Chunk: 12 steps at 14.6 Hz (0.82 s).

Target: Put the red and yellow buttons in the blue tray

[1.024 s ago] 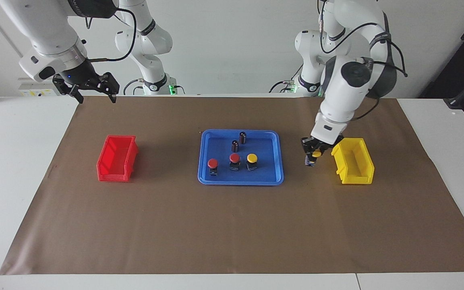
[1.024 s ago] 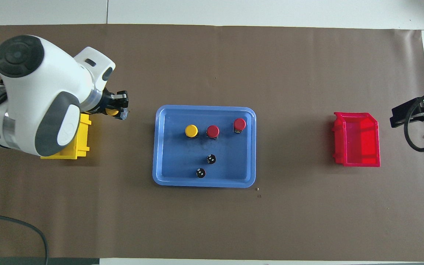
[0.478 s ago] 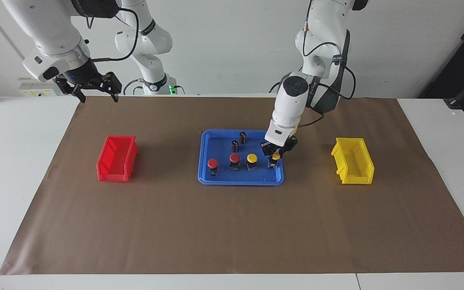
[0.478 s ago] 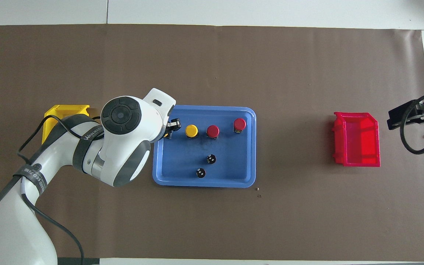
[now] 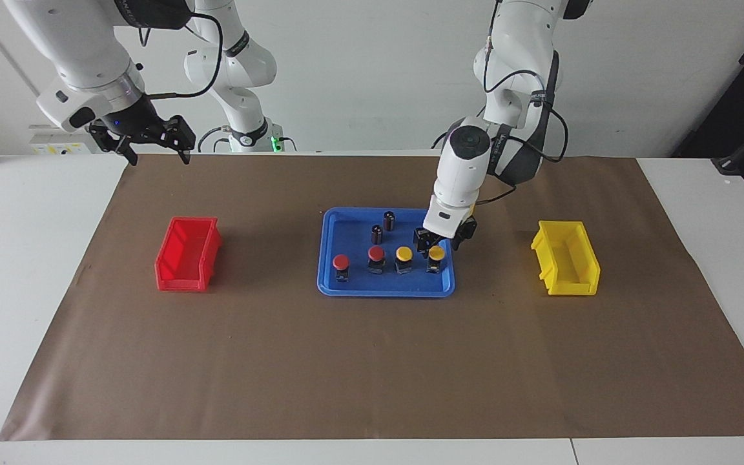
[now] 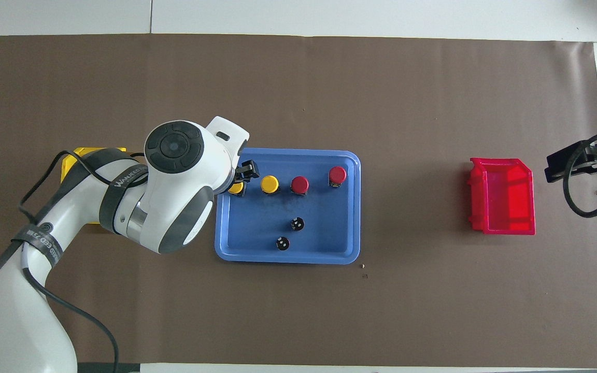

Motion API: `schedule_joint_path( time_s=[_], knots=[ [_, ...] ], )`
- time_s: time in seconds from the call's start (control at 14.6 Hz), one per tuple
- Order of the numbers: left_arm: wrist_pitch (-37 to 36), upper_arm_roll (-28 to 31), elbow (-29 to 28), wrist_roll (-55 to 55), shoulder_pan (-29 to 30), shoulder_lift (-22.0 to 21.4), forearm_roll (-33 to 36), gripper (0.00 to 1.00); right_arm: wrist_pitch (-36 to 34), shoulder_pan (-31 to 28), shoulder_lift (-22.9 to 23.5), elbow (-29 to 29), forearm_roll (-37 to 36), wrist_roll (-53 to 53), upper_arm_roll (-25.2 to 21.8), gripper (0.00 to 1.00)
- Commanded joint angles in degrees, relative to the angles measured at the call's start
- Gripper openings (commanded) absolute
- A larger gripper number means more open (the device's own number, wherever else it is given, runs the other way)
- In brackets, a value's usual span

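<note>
Over blue tray (image 5: 330,223), left gripper (image 5: 437,241) spread, just above yellow button (image 5: 435,258); right gripper (image 5: 150,141) waits, open.

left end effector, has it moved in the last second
Yes. The left end effector was beside the yellow bin a second ago; now it is over the blue tray, at a yellow button standing in the row of buttons.
</note>
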Motion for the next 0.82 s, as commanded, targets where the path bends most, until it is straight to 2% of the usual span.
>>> schedule_joint_path(
  time_s=[0.0, 0.2, 0.48, 0.75],
  knots=[
    [-14.80, 0.62, 11.40, 5.35, 3.67, -0.17, 1.17, 1.00, 1.42, -0.25, -0.61, -0.94, -0.60, -1.06, 0.14, 1.00],
    [-18.70, 0.70, 15.29, 16.15, 9.82, -1.92, 0.91, 1.00, 3.36, -0.34, -0.52, -1.03, -0.60, -1.06, 0.14, 1.00],
    [-24.15, 0.88, 15.47, 34.94, 18.27, -7.19, -0.24, 1.00, 3.63, -0.34, -0.52, -1.12, -0.60, -1.06, 0.14, 1.00],
    [-25.91, 0.88, 15.38, 38.14, 21.01, -10.36, -0.41, 1.00, 5.65, -0.34, -0.43, -1.12, -0.60, -0.80, 0.14, 1.00]
  ],
)
